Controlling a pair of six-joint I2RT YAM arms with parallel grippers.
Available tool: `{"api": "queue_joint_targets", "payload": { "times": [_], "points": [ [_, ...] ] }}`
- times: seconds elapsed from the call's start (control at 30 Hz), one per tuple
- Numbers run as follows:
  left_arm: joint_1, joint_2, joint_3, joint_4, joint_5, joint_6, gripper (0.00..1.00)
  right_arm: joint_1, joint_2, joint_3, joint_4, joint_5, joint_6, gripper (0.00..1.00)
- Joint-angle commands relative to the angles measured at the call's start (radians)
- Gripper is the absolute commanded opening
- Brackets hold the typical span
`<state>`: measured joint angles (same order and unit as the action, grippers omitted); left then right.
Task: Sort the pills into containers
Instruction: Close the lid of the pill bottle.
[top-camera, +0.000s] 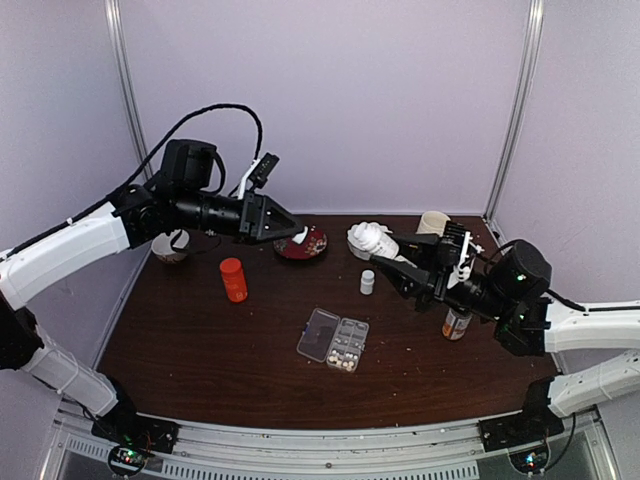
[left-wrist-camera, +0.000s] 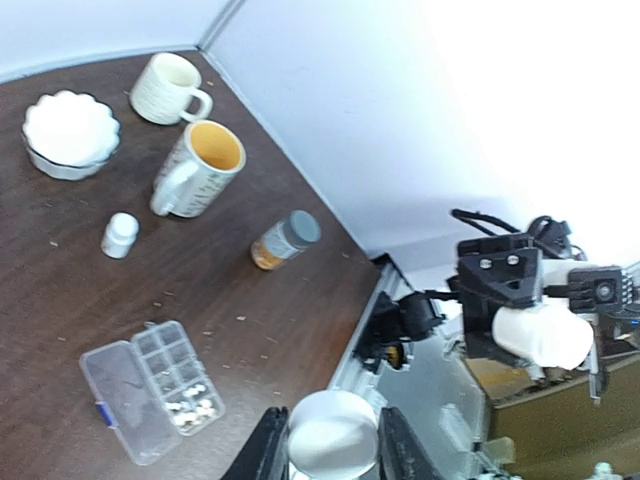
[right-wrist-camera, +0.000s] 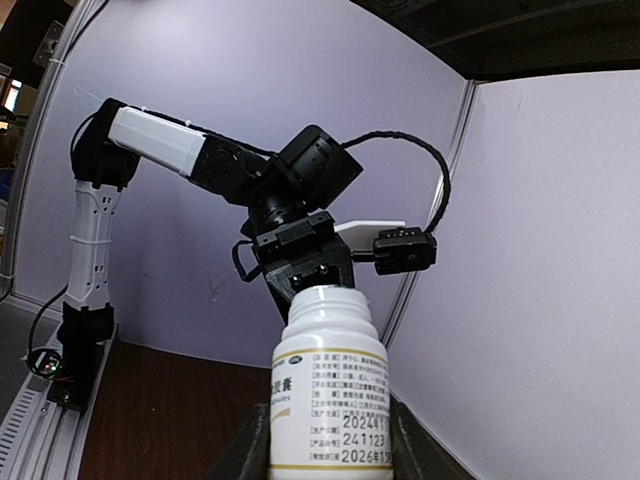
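Clear flat box (top-camera: 333, 340) on the bench (top-camera: 200, 340), well below and between both arms' jaws, lid (top-camera: 318, 333) swung open flat alongside, two rows of small cells (top-camera: 352, 338), tiny whitish pills (top-camera: 344, 360) clustered in the near-end cells

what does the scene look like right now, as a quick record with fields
left gripper: shut on white round cap, raised above the table
right gripper: shut on white pill bottle, no cap on it
pill box: flat on the table, lid open
pills: cluster in cells at the box's near end
also on table: orange bottle, small white bottle
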<state>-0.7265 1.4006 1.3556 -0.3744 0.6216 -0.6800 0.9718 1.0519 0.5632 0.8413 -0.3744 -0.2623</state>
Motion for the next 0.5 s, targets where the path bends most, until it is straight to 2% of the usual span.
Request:
{"api": "queue_joint_targets", "payload": {
  "times": [0.0,0.47],
  "points": [
    [-0.024,-0.017,-0.016,0.182,0.149,-0.119,0.22,0.022,0.067,0.085,0.024,-0.040,0.009,0.00],
    [-0.067,-0.055,-0.087,0.410,0.201,-0.265,0.20,0.039,0.172,0.150,0.063,-0.046,0.032,0.00]
  ]
}}
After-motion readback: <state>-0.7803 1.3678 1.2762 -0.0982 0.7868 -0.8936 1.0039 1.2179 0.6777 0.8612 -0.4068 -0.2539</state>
